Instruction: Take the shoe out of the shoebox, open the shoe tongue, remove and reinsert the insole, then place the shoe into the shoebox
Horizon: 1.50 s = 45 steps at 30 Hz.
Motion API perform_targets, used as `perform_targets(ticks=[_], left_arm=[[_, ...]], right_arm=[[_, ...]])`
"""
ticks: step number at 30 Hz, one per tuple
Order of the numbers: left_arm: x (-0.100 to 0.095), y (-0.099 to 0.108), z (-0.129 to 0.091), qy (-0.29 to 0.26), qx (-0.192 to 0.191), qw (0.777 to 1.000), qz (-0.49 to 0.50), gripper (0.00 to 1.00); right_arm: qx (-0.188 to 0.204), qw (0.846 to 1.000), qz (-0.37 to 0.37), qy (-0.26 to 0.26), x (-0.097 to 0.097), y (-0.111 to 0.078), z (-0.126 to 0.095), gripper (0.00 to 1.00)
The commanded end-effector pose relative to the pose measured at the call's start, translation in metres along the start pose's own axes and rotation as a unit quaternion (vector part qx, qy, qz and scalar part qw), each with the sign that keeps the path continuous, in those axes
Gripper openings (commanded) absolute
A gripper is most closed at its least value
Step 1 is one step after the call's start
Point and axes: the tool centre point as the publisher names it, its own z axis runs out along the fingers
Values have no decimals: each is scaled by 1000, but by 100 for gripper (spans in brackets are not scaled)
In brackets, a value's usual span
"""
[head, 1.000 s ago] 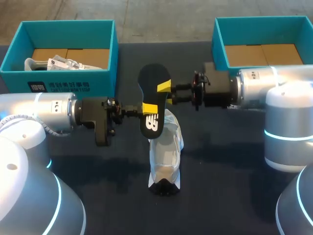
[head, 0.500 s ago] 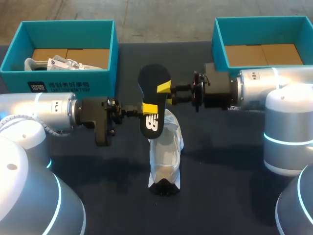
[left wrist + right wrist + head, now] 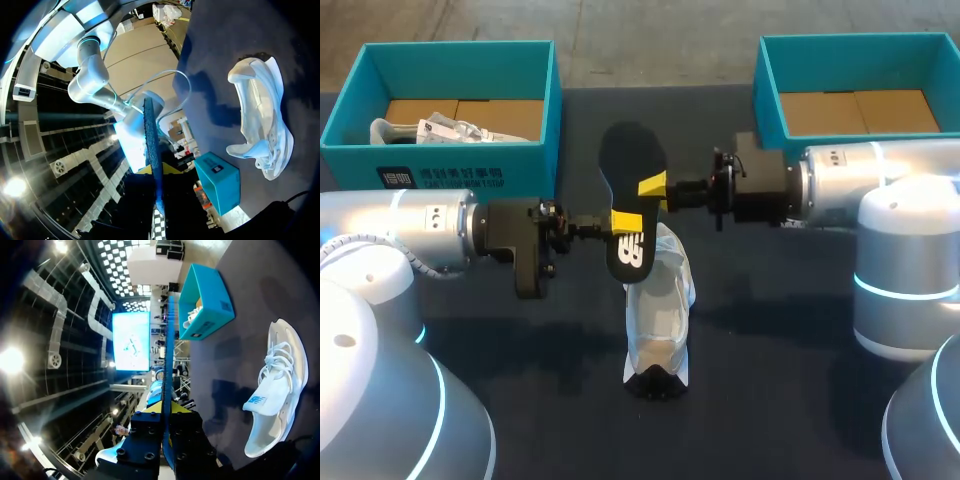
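A black insole (image 3: 630, 190) hangs in the air above the white shoe (image 3: 660, 310), which lies on the dark table. My left gripper (image 3: 620, 222) is shut on the insole's heel end from the left. My right gripper (image 3: 653, 187) is shut on its side edge from the right. The left wrist view has the insole (image 3: 151, 140) edge-on between the left gripper (image 3: 159, 172) fingers, with the shoe (image 3: 262, 120) on the table beside it. The right wrist view also has the insole (image 3: 169, 365) edge-on in the right gripper (image 3: 168, 412), with the shoe (image 3: 277, 385) lying beside it.
A teal shoebox (image 3: 450, 165) at the back left holds another white shoe and paper. A second teal box (image 3: 770, 90) at the back right has a bare cardboard floor. The left box also appears in the right wrist view as the teal box (image 3: 205, 300).
My right gripper's fingers have closed onto the insole's edge and the arm has shifted slightly left. The insole has tilted a little. My left arm has not moved.
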Motion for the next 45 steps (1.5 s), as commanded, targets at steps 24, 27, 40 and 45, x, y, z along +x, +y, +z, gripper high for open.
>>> perform_targets(ticks=[24, 27, 40, 45], left_arm=[[1, -2, -7, 1, -12, 1000, -19, 100], [0, -1, -16, 6, -13, 1000, -25, 100], [-9, 6, -61, 55, -2, 996, -74, 100], [-11, 11, -76, 82, -1, 993, -87, 100]], right_arm=[[4, 1000, -5, -2, 1, -3, 1, 0], [3, 1000, -4, -1, -1, -4, -1, 0], [4, 1000, 1, 3, -14, -8, -8, 0], [6, 1000, -3, 2, -16, -10, -7, 0]])
